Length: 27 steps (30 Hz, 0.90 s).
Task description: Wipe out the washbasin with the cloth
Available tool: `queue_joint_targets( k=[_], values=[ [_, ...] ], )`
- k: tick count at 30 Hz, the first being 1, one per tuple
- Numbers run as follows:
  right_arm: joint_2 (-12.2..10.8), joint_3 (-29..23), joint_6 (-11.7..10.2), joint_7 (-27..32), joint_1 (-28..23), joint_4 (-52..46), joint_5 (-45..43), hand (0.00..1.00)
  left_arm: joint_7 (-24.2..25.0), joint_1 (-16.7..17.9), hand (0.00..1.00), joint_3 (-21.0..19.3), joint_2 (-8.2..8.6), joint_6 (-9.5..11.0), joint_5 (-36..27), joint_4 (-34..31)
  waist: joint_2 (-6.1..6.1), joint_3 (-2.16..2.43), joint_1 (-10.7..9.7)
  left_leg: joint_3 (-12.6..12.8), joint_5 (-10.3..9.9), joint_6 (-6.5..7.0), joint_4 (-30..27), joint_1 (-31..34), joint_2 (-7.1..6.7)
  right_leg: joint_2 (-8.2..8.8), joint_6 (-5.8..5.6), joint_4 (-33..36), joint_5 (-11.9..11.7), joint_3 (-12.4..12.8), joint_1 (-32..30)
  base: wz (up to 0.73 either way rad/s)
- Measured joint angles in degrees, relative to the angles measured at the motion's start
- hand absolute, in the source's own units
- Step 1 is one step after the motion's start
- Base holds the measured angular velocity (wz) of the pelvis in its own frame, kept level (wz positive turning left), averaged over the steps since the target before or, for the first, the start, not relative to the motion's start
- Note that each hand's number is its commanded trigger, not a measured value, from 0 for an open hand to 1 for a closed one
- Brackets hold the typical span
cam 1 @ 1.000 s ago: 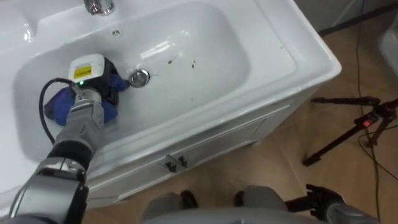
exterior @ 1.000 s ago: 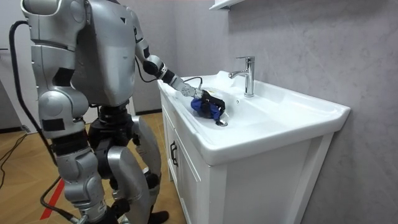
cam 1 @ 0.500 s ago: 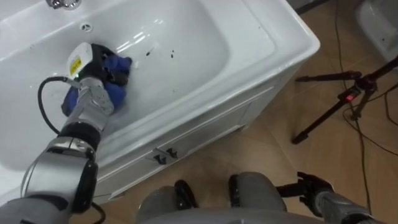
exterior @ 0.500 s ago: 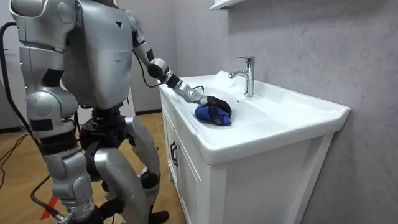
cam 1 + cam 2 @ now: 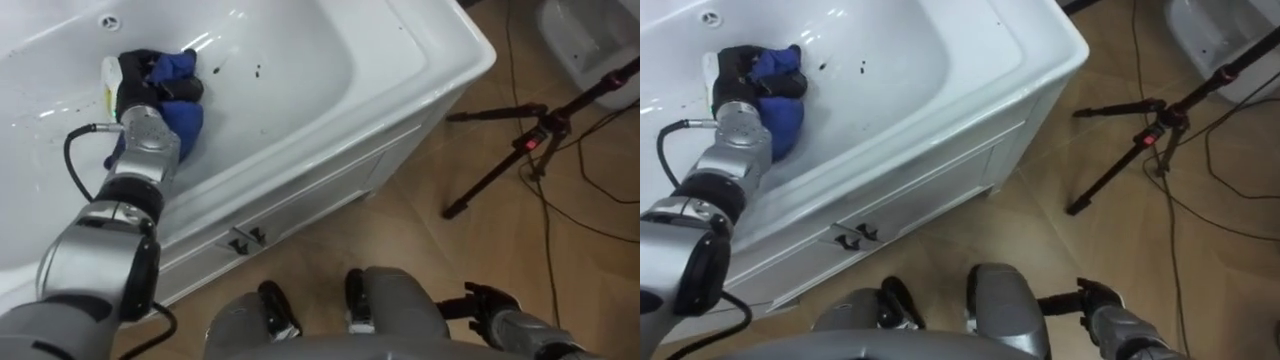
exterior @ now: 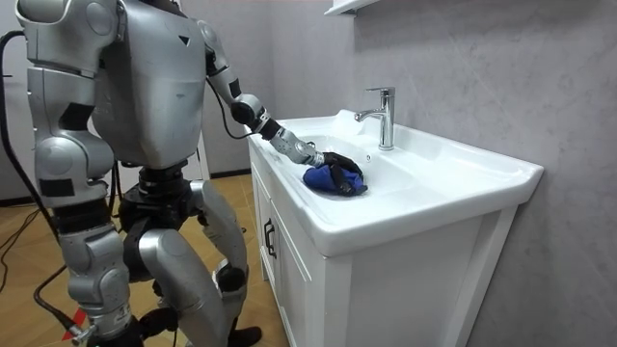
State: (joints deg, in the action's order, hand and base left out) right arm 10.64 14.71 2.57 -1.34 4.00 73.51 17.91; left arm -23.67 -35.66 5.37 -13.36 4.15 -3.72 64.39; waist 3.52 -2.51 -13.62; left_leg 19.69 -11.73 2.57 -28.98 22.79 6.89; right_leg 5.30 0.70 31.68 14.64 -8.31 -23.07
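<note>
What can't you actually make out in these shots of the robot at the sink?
- Basin floor under the blue cloth: covered by cloth and left hand, both eye views.
- Dark specks right of the cloth, eye views: too small to identify.
- Right hand, eye views: small and dark near the bottom edge; pose unclear.

Crumpled blue cloth low inside the white basin

the basin runs off the top edge, and the right hand is small and dark.
</note>
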Motion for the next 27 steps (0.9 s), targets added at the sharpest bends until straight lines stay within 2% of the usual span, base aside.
queue_joint_targets(
  k=[2, 4, 9, 11, 14, 22, 27],
  values=[
    [-0.14, 0.35, 0.01, 0.01, 0.38, -0.02, 0.10, 0.00, 0.05, -0.54, 1.00, 0.05, 0.20, 0.84, -0.90, 0.00, 0.25, -0.15, -0.49, 0.10, -0.46, -0.11, -0.83, 0.12, 0.66, -0.48, 0.16, -0.04, -0.18, 0.20, 0.04, -0.10],
    [-0.14, 0.35, 0.03, 0.12, 0.27, 0.07, 0.11, 0.00, 0.08, -0.87, 1.00, 0.08, 0.63, 1.35, -1.02, -0.06, 0.27, -0.17, -0.59, 0.10, -0.50, -0.10, -0.96, 0.24, 0.75, -0.52, 0.20, -0.05, -0.22, 0.23, -0.09, -0.03],
    [-0.79, 0.33, -0.05, 1.02, -0.25, -0.12, 0.25, 0.00, 0.00, -1.18, 1.00, -0.03, 0.78, 2.49, -1.09, -0.28, -0.19, -0.10, -1.14, 0.19, -0.97, -0.31, -2.48, 1.22, 1.64, -1.19, 0.47, 0.11, -0.43, 0.47, -0.89, -0.07],
    [-0.92, 0.32, -0.11, 1.54, 0.22, -0.15, 1.62, 0.00, -0.70, -1.61, 1.00, -0.03, 1.06, 2.60, -1.11, -0.28, -0.75, -0.16, -1.66, 0.22, -1.09, -0.30, -2.74, 1.86, 1.92, -1.36, 0.56, 0.23, -0.51, 0.40, -1.34, 0.00],
    [-0.92, 0.32, -0.60, 1.68, 0.39, -0.11, 2.15, 0.00, -0.86, -2.29, 1.00, -0.03, 1.45, 2.72, -1.20, -0.23, -1.13, -0.31, -2.06, 0.40, -1.08, -0.31, -2.76, 2.12, 1.99, -1.34, 0.58, 0.54, -0.52, 0.48, -1.89, -0.04],
    [-0.97, 0.32, -2.07, 2.01, -1.09, -1.37, 2.36, 0.00, -1.81, -3.18, 1.00, -0.84, 1.59, 4.03, -3.61, -0.27, -1.18, -0.31, -2.66, 2.03, -1.07, -0.39, -2.86, 2.45, 2.52, -1.57, 0.91, 1.36, -0.63, 1.53, -3.43, -0.09],
    [-0.94, 0.39, -1.83, 1.85, -2.95, -2.68, 4.46, 0.00, -3.00, -3.48, 1.00, -0.75, 1.34, 4.73, -4.99, -0.38, -1.07, -0.34, -3.34, 3.11, -1.29, -0.41, -3.11, 2.31, 2.63, -1.68, 0.81, 2.19, -0.57, 2.70, -4.21, -0.11]
  ],
)
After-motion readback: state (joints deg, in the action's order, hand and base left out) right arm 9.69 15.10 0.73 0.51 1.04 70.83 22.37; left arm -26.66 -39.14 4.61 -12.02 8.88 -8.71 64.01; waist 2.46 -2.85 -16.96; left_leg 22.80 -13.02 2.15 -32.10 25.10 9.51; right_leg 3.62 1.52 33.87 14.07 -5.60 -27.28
